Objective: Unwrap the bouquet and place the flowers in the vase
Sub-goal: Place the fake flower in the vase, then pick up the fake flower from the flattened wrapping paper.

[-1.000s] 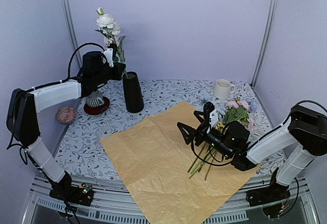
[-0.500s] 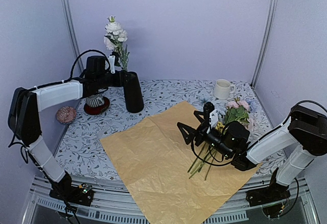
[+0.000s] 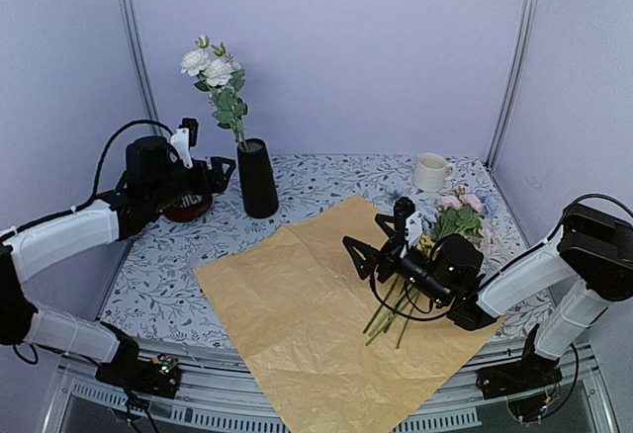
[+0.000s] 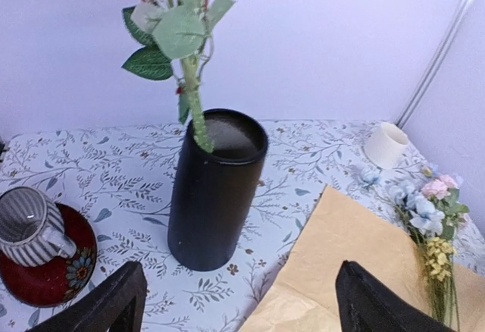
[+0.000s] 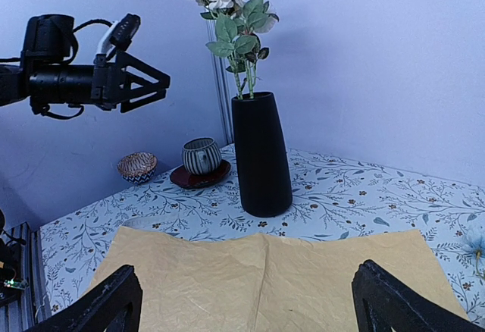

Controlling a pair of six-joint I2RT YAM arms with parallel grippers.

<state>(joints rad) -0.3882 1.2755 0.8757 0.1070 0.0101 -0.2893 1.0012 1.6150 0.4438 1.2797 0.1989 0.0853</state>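
black vase (image 4: 216,195) holding white roses (image 3: 210,63), just beyond spread left fingers (image 4: 114,302)

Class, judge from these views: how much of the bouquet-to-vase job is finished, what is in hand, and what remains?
Done: the wrapping paper lies spread flat, and a white rose stem stands in the black vase. In hand: nothing; the left gripper is open beside the vase, the right gripper open above the paper. Remaining: the pink, blue and yellow flowers lying at the paper's right edge.
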